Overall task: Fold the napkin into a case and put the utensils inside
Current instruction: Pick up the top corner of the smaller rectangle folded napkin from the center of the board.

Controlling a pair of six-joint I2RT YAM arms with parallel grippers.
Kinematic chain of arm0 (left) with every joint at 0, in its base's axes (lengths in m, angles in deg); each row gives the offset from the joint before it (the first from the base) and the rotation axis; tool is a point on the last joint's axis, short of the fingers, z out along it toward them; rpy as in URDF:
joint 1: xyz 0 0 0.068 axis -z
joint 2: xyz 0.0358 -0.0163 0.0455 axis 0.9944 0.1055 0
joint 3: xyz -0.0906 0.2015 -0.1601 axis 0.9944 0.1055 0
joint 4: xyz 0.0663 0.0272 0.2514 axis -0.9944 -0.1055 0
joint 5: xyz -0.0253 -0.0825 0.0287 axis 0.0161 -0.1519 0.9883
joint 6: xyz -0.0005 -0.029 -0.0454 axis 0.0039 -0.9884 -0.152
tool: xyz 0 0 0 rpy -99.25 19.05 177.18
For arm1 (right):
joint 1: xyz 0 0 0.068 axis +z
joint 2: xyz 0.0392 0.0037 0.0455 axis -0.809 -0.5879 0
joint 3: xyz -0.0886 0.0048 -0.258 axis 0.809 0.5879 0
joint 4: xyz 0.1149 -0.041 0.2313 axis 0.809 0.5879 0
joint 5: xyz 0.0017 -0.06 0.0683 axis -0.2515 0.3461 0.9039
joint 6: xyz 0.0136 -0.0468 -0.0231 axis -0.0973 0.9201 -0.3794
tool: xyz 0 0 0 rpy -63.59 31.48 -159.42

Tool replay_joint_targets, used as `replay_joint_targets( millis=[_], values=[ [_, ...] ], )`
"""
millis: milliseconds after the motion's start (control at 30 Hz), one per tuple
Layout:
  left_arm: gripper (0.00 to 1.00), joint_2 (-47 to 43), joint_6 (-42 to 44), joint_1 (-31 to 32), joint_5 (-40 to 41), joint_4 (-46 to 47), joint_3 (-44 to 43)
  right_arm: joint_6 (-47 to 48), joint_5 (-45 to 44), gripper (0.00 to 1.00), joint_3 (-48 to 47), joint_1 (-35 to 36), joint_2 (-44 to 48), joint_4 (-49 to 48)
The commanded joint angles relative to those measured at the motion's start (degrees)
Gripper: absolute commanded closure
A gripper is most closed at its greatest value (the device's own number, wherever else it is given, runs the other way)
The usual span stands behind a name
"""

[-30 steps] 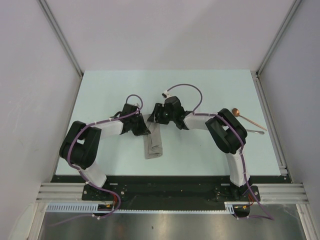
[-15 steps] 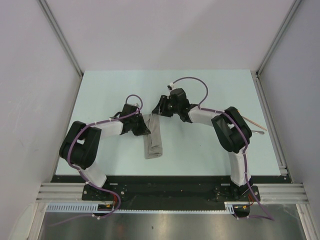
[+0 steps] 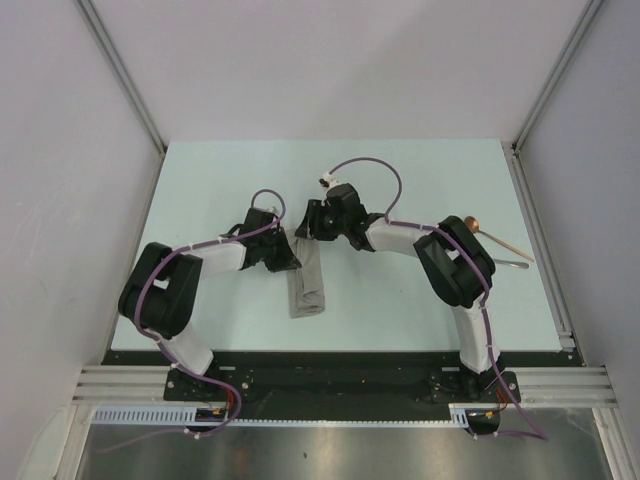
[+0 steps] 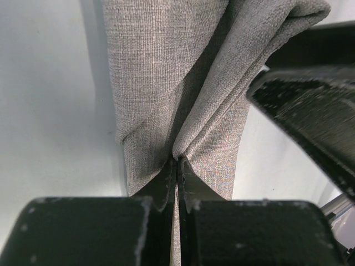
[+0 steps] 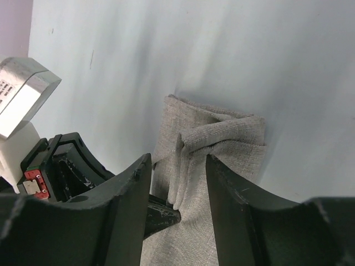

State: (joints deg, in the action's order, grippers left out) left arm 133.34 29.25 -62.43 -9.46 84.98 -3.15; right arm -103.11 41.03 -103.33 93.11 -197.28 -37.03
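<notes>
The napkin (image 3: 308, 282) lies folded into a narrow grey-beige strip at the table's middle, its far end doubled over (image 5: 227, 136). My left gripper (image 3: 289, 257) is shut on a raised fold along the strip's middle. My right gripper (image 3: 309, 222) hovers open over the strip's far end, its jaws (image 5: 177, 160) standing either side of the pinched ridge without touching it. The left fingertips (image 5: 161, 213) show under the right gripper's left jaw. The utensils lie at the right: a copper spoon (image 3: 488, 232) and a thin silvery piece (image 3: 512, 264).
The pale table (image 3: 220, 180) is walled in by white panels with metal rails at the left and right. The right arm's elbow (image 3: 455, 262) stands just beside the utensils. The two wrists are close together over the strip.
The right gripper swung away toward the far side and has come back left over the napkin's far end. The spoon, briefly hidden by the right arm, shows again. The left arm kept still.
</notes>
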Motion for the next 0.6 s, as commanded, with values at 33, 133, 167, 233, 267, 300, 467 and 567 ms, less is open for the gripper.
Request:
replay_joint_targets(
  millis=[33, 133, 167, 233, 267, 300, 467, 567],
  values=[
    [1.0, -0.29, -0.12, -0.07, 1.25, -1.91, 1.08, 1.56, -2.33, 0.53, -2.05, 0.52, -0.53, -0.28],
    [1.0, -0.29, -0.12, -0.07, 1.25, -1.9, 1.08, 1.91, -3.21, 0.55, -2.4, 0.79, -1.06, -0.11],
    [1.0, -0.29, -0.12, -0.07, 1.25, -1.9, 1.17, 2.09, -3.65, 0.56, -2.49, 0.88, -1.41, -0.02],
    [1.0, -0.56, -0.12, -0.07, 1.16, -1.9, 1.35, 2.44, -4.18, 0.56, -3.28, 1.05, -2.11, -0.02],
    [1.0, -0.56, -0.12, -0.07, 1.33, -1.9, 1.43, 2.53, -4.7, 0.57, -3.8, 1.14, -2.81, 0.85],
    [1.0, -0.64, -0.12, -0.07, 1.25, -1.9, 1.43, 2.61, -4.97, 0.57, -4.59, 1.23, -3.08, 1.03],
    [1.0, -0.91, -0.2, -0.07, 1.25, -1.99, 1.35, 3.67, -7.43, 0.58, -5.92, 1.84, -3.61, 2.26],
    [1.0, -0.82, -0.2, -0.07, 1.25, -1.99, 1.35, 3.93, -8.22, 0.58, -6.71, 2.28, -3.87, 2.71]
  ],
)
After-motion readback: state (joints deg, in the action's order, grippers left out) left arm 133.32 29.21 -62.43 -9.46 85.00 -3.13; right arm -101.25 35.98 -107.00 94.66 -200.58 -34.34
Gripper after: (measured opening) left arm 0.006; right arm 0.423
